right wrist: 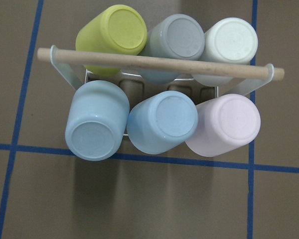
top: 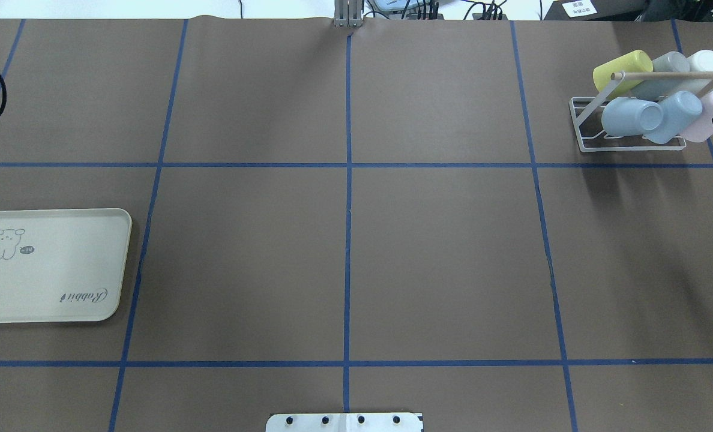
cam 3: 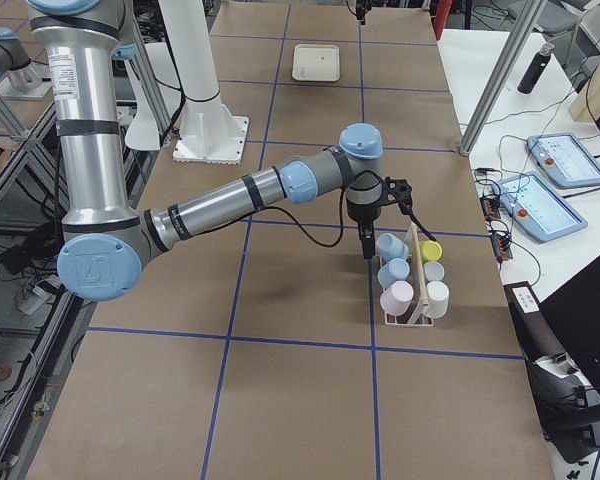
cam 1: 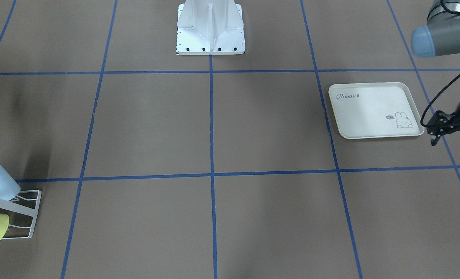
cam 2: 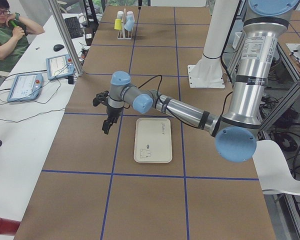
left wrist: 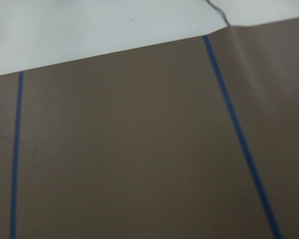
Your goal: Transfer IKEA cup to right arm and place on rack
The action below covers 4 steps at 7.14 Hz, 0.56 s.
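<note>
The table [top: 440,252] is covered with a matt brown sheet that looks like paper. The lines [top: 348,240] on it are of blue tape. The cups [right wrist: 163,122], near the table's right edge, look like smooth, matt plastic in pastel colours. The rack [cam 1: 19,209] is of white coated wire and flat metal, and its bar [right wrist: 159,63] is pale bare wood. The tray [top: 62,264], at the left edge, is cream, smooth and matt, with a printed drawing. The left arm [cam 2: 190,112] and the right arm [cam 3: 220,205] have silver-grey metal tubes with a dull sheen. Their caps [cam 2: 235,144] seem to be smooth light-blue plastic. The base [cam 1: 210,35] is white painted metal, a little glossy.
</note>
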{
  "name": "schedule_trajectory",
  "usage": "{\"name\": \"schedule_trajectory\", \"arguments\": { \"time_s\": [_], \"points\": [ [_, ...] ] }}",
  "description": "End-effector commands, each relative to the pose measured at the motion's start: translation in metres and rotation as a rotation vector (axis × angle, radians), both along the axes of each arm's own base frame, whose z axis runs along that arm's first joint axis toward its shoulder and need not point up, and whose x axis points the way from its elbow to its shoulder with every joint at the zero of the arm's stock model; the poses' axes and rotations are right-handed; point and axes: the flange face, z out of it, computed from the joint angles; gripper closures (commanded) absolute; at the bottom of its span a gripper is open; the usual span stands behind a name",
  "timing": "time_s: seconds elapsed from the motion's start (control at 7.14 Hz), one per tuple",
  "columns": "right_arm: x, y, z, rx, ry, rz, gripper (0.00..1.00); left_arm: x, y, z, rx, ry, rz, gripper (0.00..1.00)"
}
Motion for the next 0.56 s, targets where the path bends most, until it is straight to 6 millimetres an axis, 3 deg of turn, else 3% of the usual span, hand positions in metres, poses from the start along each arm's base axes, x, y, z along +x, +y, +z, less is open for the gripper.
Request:
{"name": "schedule_trajectory", "arguments": {
  "time_s": [0.0,0.14,0.28,0.42],
  "points": [
    [0.003,0.004,0.015,-0.025,0.012,-0.005,0.00,-0.041,0.044,0.051,-0.121,0.105,0.024,0.00],
    [0.005,0.005,0.020,-0.036,0.024,0.000,0.00,-0.045,0.044,0.051,-0.119,0.106,0.017,0.00],
    [0.021,0.004,0.038,-0.073,0.027,0.026,0.00,-0.045,0.043,0.048,-0.098,0.111,0.020,0.00],
    [0.045,0.017,0.056,-0.102,0.023,0.066,0.00,-0.048,0.048,0.059,-0.113,0.102,0.017,0.00]
  ]
}}
